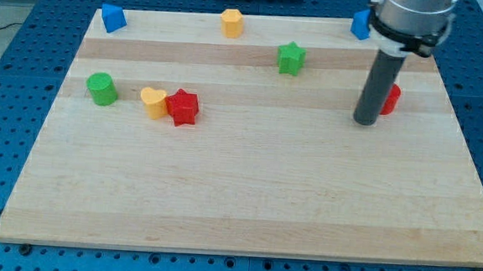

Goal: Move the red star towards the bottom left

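The red star (pixel 182 107) lies on the wooden board (pixel 246 195) at the view's left of centre, touching a yellow heart-shaped block (pixel 152 101) on its left. My tip (pixel 365 122) is far off at the view's right, well apart from the star. A red block (pixel 390 99) sits just behind the rod, partly hidden by it, so its shape is unclear.
A green cylinder (pixel 102 88) stands left of the yellow heart. A green star (pixel 291 58) lies at the upper middle. A blue block (pixel 113 17) is at the top left, a yellow hexagon (pixel 232 22) at the top middle, another blue block (pixel 361 24) at the top right.
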Controlling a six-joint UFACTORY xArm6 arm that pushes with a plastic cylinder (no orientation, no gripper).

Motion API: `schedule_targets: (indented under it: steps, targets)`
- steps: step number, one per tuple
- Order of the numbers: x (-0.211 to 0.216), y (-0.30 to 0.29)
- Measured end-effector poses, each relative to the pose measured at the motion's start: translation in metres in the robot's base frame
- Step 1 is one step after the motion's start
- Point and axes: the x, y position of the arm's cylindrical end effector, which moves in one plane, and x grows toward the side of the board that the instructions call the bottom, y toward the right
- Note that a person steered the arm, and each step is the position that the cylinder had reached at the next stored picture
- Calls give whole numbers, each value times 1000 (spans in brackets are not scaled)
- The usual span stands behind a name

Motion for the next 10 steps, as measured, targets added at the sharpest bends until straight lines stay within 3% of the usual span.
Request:
schedule_targets:
  steps: [1, 3, 5, 6, 7, 10]
  targets:
    - [-19, -4]
    - [-9, 13]
    - [87, -8]
    - [96, -8]
    - [92, -9]
    - [15, -75]
